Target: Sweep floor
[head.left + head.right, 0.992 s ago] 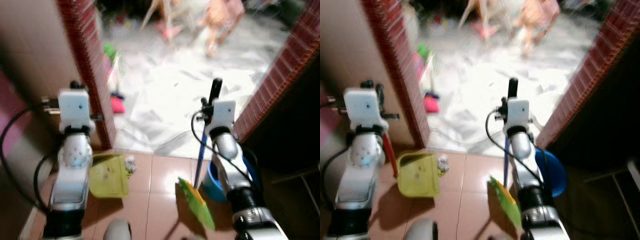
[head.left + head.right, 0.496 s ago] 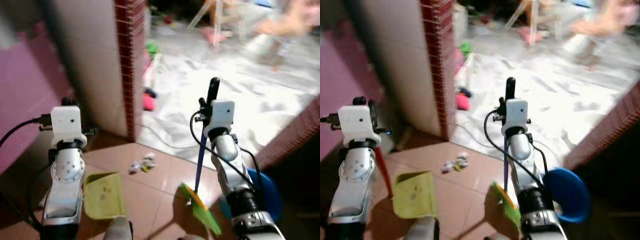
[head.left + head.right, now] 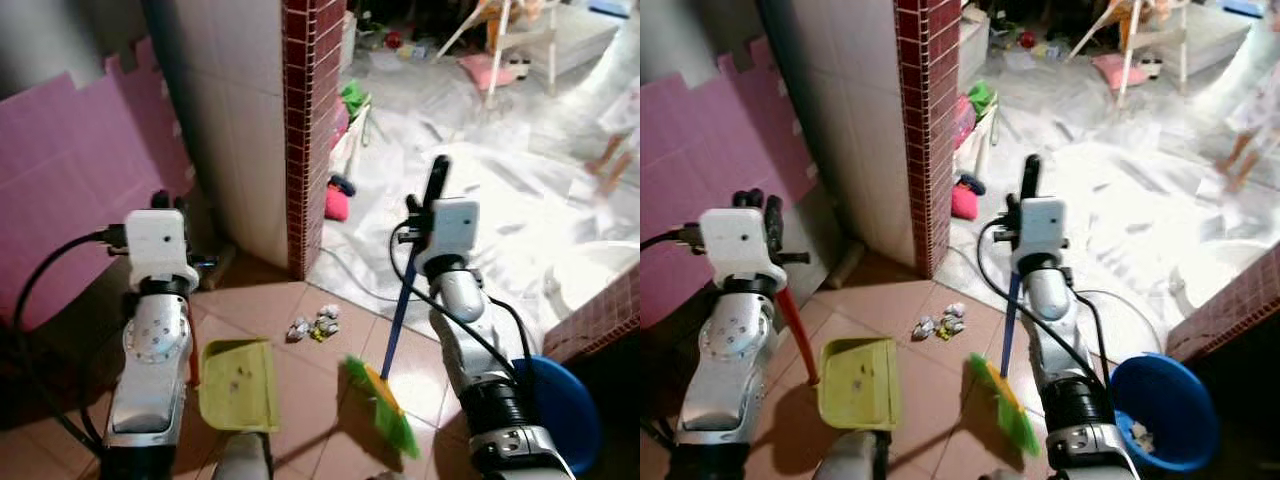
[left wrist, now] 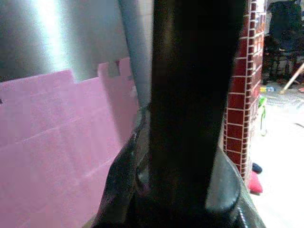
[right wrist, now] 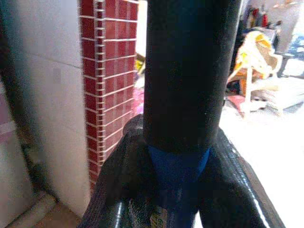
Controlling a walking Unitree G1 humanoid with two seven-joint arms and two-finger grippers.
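Broom (image 3: pixel 1002 396): green bristles on tile, right gripper (image 5: pixel 183 156) clamped round handle.
Dustpan (image 3: pixel 858 383): yellow, left gripper (image 4: pixel 190 156) pinching its handle.
Litter (image 3: pixel 940 324): ahead.

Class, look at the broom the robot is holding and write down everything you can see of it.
The broom has a blue shaft with a black top grip, and a green bristle head with an orange band. It stands nearly upright, its head splayed on the reddish floor tiles, just short of small crumpled litter. The right gripper is shut where the black grip meets the blue shaft.
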